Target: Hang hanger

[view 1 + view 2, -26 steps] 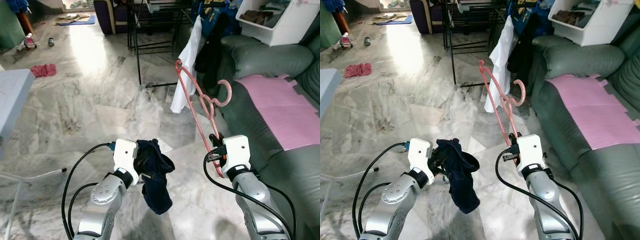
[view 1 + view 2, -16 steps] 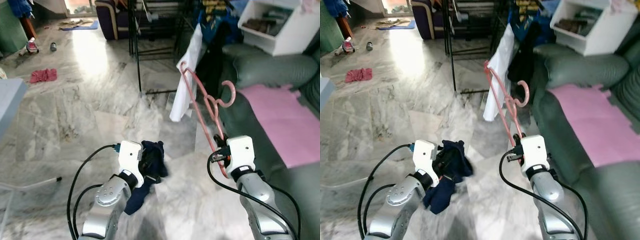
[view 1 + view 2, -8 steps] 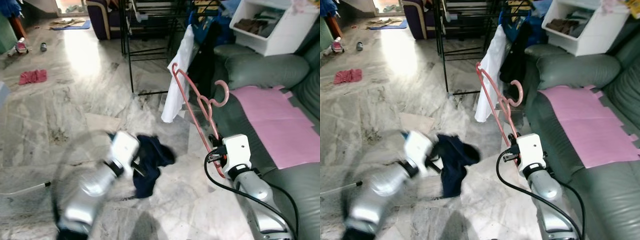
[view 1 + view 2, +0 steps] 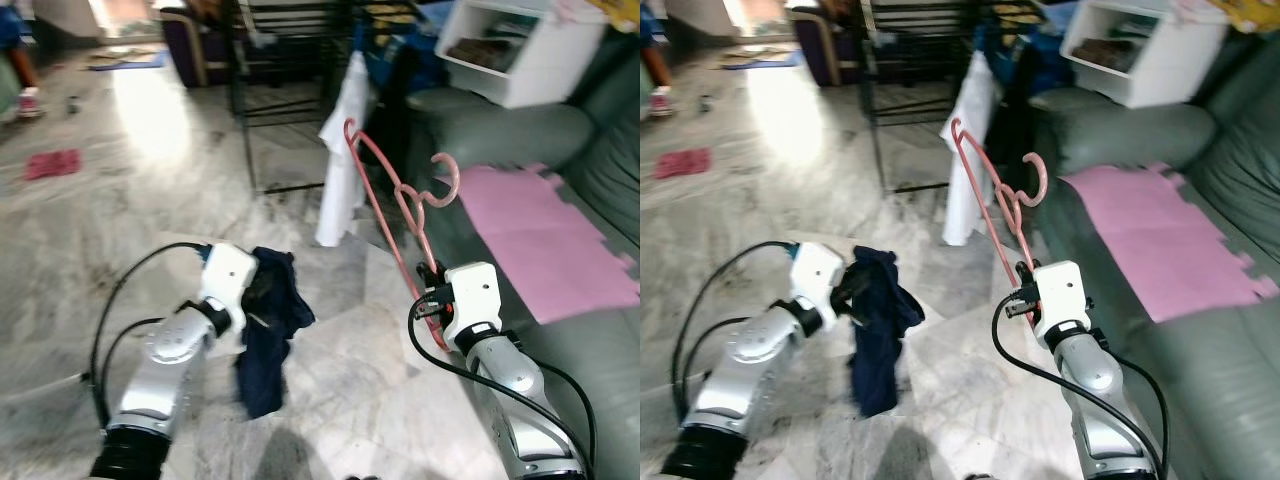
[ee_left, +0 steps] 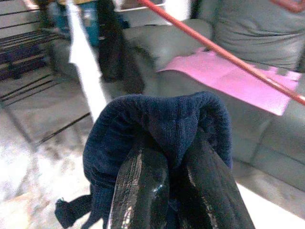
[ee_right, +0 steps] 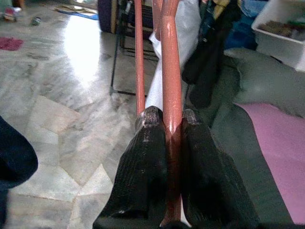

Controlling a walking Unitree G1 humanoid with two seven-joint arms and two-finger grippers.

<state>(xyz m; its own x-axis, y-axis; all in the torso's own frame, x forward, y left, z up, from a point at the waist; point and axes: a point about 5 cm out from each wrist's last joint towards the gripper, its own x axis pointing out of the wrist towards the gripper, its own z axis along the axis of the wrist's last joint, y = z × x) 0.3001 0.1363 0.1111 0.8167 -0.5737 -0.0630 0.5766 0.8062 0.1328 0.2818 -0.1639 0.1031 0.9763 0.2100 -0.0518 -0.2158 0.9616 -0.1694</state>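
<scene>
Marble floor (image 4: 150, 200), grey-veined and glossy, fills the frame's left and centre, with a green sofa (image 4: 520, 130) and its pink mat (image 4: 535, 235) along the right edge and a black drying rack (image 4: 290, 90) at top centre. Right gripper (image 6: 164, 126), lower right, pinches the pink hanger (image 4: 400, 205), its hook raised beside the sofa; left gripper (image 5: 164, 157), lower left, clamps a navy cloth (image 4: 268, 325) dangling over open floor
</scene>
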